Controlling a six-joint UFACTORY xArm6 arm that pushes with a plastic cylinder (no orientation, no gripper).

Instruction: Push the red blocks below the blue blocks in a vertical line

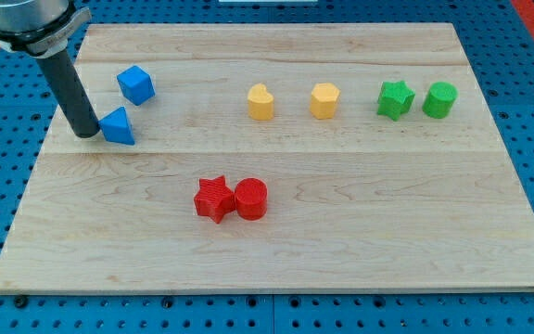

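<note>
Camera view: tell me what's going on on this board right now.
My tip is down on the wooden board, right against the left side of the blue triangular block; the blue cube sits just above it. The red star and the red cylinder lie touching side by side, lower and well to the view's right of the blue pair, so they are not yet lined up beneath it. The yellow and green blocks sit in a row along the view's top right.
</note>
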